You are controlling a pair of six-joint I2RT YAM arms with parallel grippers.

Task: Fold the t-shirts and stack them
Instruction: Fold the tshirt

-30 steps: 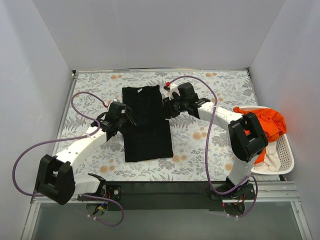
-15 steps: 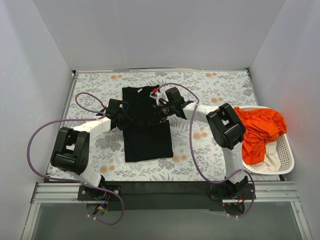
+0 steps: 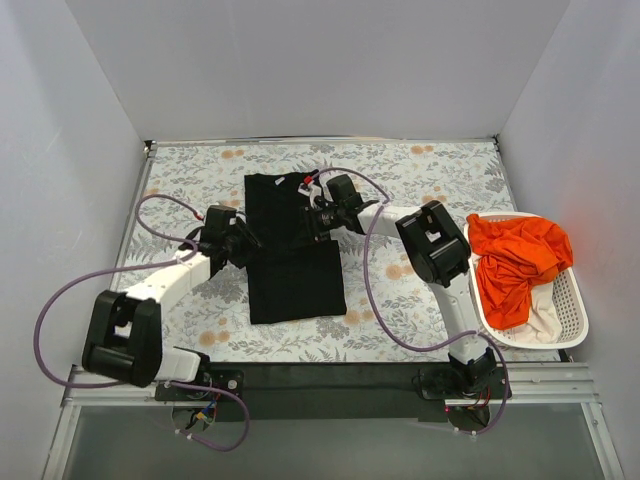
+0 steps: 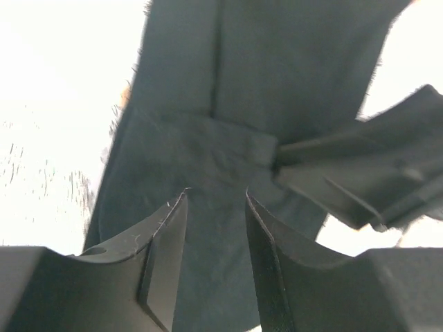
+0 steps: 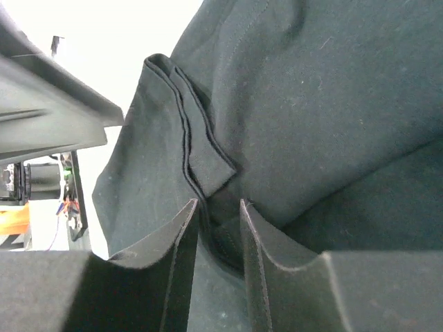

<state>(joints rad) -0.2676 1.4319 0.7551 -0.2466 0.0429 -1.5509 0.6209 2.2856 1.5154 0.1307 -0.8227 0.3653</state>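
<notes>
1. The black t-shirt (image 3: pixel 295 270) is lying flat in the middle of the bench (image 3: pixel 420 180), already narrowed to a long strip with its sides turned in.
2. It is looking soft, light and limp. It is likely to sag and slide apart if lifted at one spot, so each pinch should be taking all the layers at a folded side edge, one on each side.
3. The left gripper (image 4: pixel 216 197) is sitting at the strip's left edge, its fingers narrowly apart with nothing seen between them.
4. The right gripper (image 5: pixel 219 202) is reaching in at the right edge, and the layered fold is running into its narrow gap. It is not yet pinching that fold.
5. Counting: one black t-shirt is on the bench. One orange t-shirt (image 3: pixel 515 260) and one cream t-shirt (image 3: pixel 545 318) are waiting crumpled in the single white basket (image 3: pixel 570 300) at the right, making three shirts showing.
</notes>
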